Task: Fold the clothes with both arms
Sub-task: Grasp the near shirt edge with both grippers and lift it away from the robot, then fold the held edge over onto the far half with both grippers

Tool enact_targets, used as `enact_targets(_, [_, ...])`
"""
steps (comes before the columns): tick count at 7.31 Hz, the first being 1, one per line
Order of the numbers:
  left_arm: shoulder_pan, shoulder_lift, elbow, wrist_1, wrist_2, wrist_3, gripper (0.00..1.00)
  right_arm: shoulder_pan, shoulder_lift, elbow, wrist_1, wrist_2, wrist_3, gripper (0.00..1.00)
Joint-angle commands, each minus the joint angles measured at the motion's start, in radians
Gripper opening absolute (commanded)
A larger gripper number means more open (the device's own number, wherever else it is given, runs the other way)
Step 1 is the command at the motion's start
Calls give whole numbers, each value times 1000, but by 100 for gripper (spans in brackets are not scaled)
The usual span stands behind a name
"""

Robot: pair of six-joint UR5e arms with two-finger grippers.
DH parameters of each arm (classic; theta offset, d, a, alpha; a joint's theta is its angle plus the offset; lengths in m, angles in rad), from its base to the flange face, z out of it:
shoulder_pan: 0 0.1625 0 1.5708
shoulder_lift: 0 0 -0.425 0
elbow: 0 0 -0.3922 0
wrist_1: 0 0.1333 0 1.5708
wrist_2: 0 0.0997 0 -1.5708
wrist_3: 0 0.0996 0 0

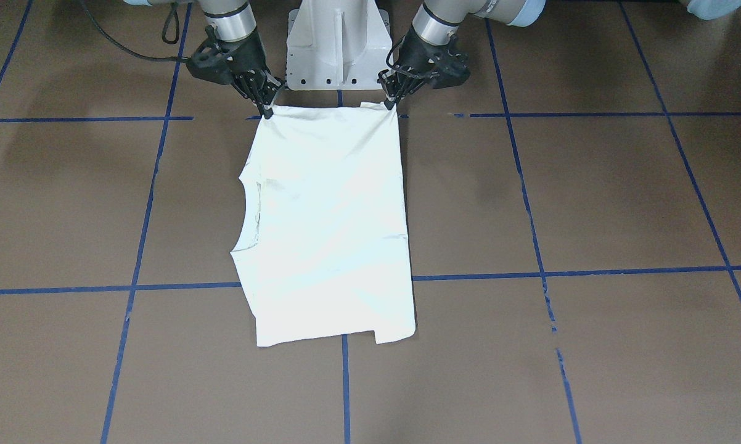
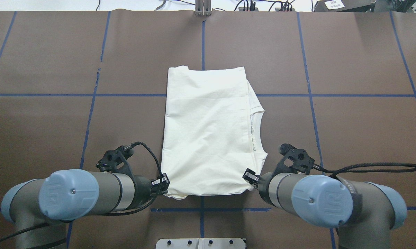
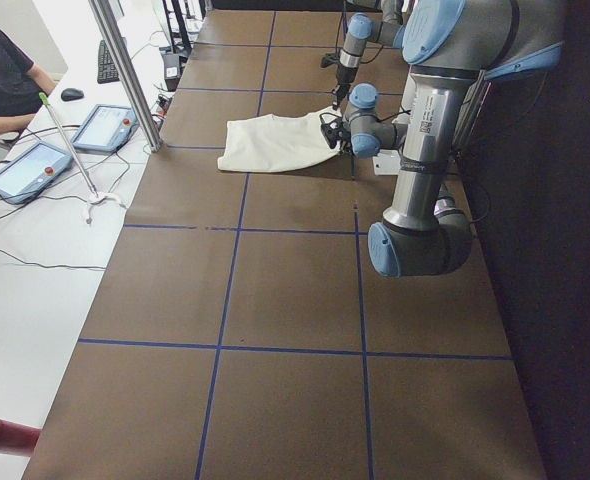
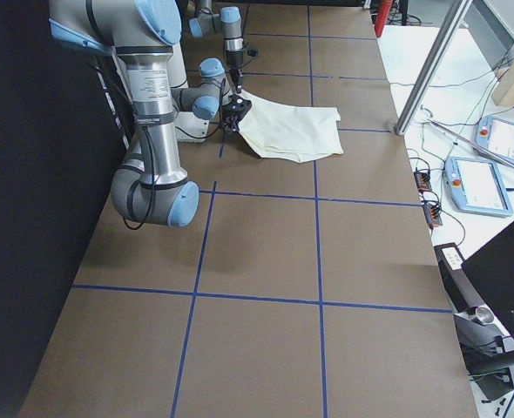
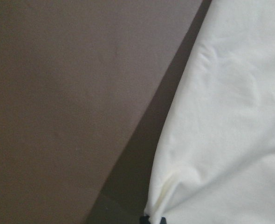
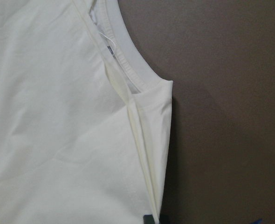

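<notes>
My left claw [image 1: 390, 103] and right claw [image 1: 267, 111] pinch shut on the near corners of the folded T-shirt [image 1: 327, 228], which lies plain side up in the middle of the counter [image 1: 531, 185]. Light and limp, it likely handles best by its corners.

- t-shirt [image 1: 327, 228]: one, cream-white.
- robot arms: two, a left arm [image 2: 69, 193] and a right arm [image 2: 322, 200].
- two-finger grippers: two, a left gripper [image 1: 390, 106] and a right gripper [image 1: 266, 111].
- pedestal base [image 1: 336, 46]: one.
- table [image 1: 592, 203]: one.
- screen pendants: two, a near pendant [image 4: 477, 185] and a far pendant [image 4: 501, 139].
- seated operator [image 3: 0, 80]: one.
</notes>
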Motion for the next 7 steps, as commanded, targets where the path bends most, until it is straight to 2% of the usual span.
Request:
enact_targets(1, [4, -9, -123, 131, -11, 3, 0, 26, -28, 107, 0, 39, 0, 0])
enact_targets(2, [-42, -44, -93, 166, -4, 32, 0, 105, 4, 75, -2, 58, -2, 0])
enact_targets(3, [-158, -121, -34, 172, -10, 163, 0, 238, 82, -13, 0, 172, -38, 0])
enact_targets(4, [-208, -160, 64, 172, -10, 234, 0, 324, 153, -116, 4, 260, -107, 0])
enact_targets(6, [-310, -281, 248, 156, -8, 384, 0, 409, 225, -262, 11, 291, -161, 0])
enact_targets(7, [-328, -289, 327, 75, -7, 417, 0, 426, 285, -358, 12, 303, -187, 0])
